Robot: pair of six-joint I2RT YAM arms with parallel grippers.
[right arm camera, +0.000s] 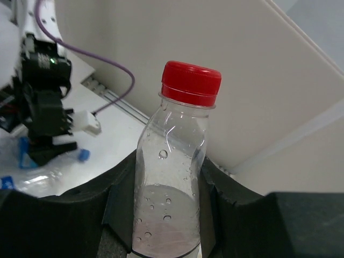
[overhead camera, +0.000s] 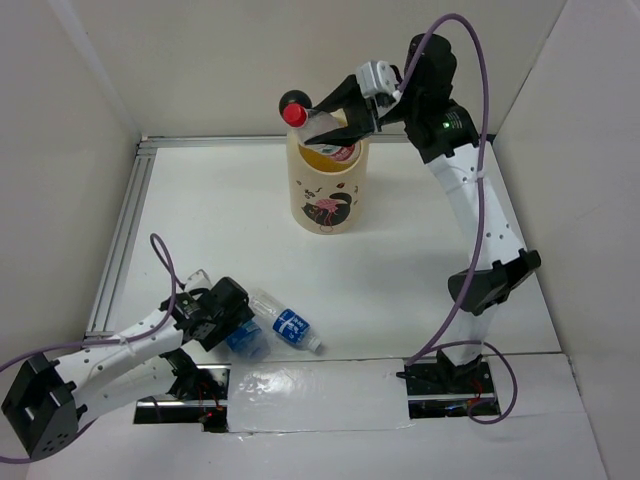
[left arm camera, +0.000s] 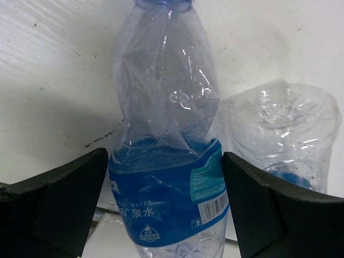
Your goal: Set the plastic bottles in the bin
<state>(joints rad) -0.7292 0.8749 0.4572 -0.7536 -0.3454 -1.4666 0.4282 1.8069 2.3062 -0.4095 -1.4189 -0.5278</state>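
Item 1, the bin [overhead camera: 325, 190]: stands upright toward the back of the table [overhead camera: 420, 260], mouth open; all places below are taken from it.

Item 2, the red-capped bottle [right arm camera: 174, 204]: directly above the bin's mouth, tilted, with its cap out over the rim beside 1 black ear; I judge it is held there so that it falls inside and not on the rim.

Item 3, the right gripper [overhead camera: 345, 118]: clenched on the red-capped bottle's body, a finger pressing each side; only the letting-go is left for this bottle.

Item 4, the blue-labelled bottle [left arm camera: 166, 161]: lying on the table well apart from the bin, on its near-left side; crumpled above the label, so it should give under pressure.

Item 5, the left gripper [left arm camera: 166, 215]: jaws spread around that label, a finger close against each side; I cannot tell whether it is squeezing yet.

Item 6, a clear bottle [left arm camera: 282, 140]: just beside the blue-labelled one, base toward the left wrist camera; as I read it, close enough to be nudged in a lift.
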